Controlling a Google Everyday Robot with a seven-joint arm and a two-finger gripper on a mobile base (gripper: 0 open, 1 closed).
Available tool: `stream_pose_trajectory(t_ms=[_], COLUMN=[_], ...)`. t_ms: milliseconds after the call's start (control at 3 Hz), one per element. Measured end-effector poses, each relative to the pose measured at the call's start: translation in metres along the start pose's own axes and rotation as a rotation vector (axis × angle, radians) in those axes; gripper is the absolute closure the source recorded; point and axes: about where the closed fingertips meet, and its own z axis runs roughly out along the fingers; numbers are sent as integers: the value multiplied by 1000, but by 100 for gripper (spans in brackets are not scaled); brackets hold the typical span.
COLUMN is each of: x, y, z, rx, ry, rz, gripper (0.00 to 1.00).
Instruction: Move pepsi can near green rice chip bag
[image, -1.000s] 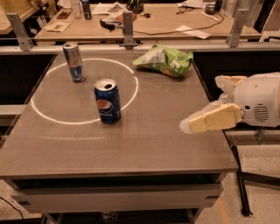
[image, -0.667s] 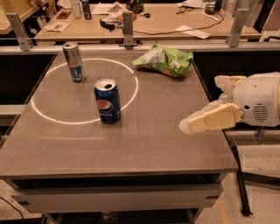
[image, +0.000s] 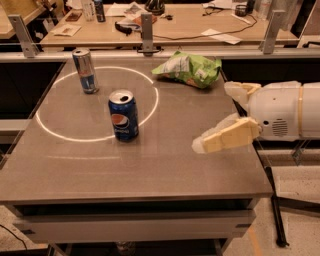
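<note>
Fingers (image: 230, 137) of the gripper (image: 212, 117) stand spread apart with nothing between them, hovering above the right side of the table (image: 150, 175), well apart from the pepsi can (image: 123, 121). In the single camera view that can stands upright and untouched on the near rim of a white light ring (image: 60, 135). The green rice chip bag (image: 189, 69) lies well apart from it at the back right, and a slim silver and blue can (image: 85, 70) stands at the back left. Nothing of the task looks done: reaching, grasping and carrying all remain. Against the earlier frame, the gripper has crept slightly left towards the pepsi can; both cans and the bag have not shifted.
</note>
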Motion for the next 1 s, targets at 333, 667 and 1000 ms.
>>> stream_pose_trajectory(t_ms=[333,667,1000], x=[-6,-11,-9], y=[13,25,27], z=[31,63,91], rx=[-91,-202,-272], ry=[-71,-182,-261], rz=[-77,-109,-90], gripper=[0,0,0])
